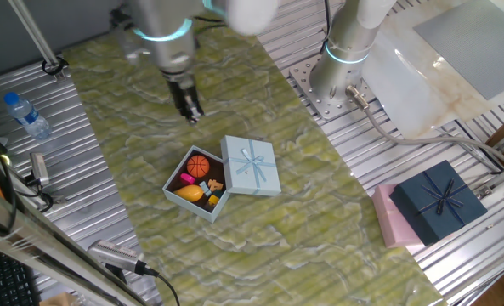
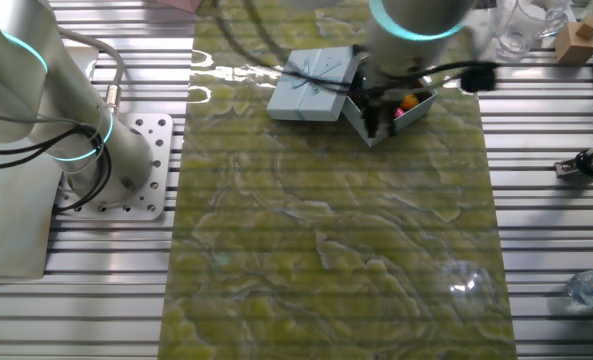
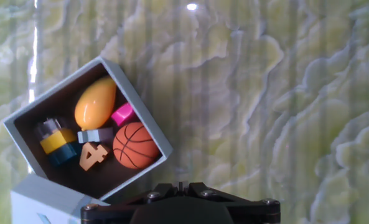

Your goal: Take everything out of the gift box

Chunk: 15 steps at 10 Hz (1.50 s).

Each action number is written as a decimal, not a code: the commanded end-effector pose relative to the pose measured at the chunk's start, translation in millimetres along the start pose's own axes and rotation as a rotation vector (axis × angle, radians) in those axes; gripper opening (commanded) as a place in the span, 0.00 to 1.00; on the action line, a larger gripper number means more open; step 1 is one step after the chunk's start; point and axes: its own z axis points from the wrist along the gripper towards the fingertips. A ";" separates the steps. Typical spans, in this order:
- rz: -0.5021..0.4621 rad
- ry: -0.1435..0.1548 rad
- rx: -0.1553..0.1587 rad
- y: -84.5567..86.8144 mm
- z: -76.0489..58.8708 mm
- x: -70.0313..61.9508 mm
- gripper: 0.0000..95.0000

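Note:
The gift box (image 1: 186, 206) stands open on the green marbled mat, with its pale-blue bow lid (image 1: 252, 166) lying against its right side. Inside lie an orange basketball (image 3: 136, 145), a yellow-orange mango (image 3: 95, 102), a magenta piece (image 3: 122, 114), an orange figure 4 (image 3: 91, 155), a grey-blue bit (image 3: 95, 135) and a yellow and teal piece (image 3: 56, 142). My gripper (image 1: 189, 109) hangs above the mat, behind the box and apart from it. It is shut and holds nothing. In the hand view the box (image 3: 139, 111) is at the lower left, to the left of my gripper (image 3: 181, 185).
A dark navy box with a bow (image 1: 438, 200) sits on a pink box (image 1: 387, 223) at the right edge. A water bottle (image 1: 26, 115) stands on the metal slats to the left. A second arm's base (image 1: 341, 64) stands behind the mat.

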 end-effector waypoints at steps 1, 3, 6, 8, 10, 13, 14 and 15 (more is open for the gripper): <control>-0.016 0.018 -0.046 6.2 7.7 -5.2 0.00; -0.021 0.031 -0.045 7.5 2.9 -19.1 0.00; -0.027 0.070 -0.057 7.1 0.6 -21.0 0.00; -0.035 0.119 0.123 4.1 -7.6 -23.2 0.00; -0.036 0.139 0.153 3.7 -15.9 -22.2 0.00; -0.016 0.121 0.152 2.6 -18.4 -20.5 0.00; -0.013 0.121 0.155 2.3 -18.7 -20.3 0.00; -0.031 0.119 0.148 2.2 -18.7 -20.2 0.00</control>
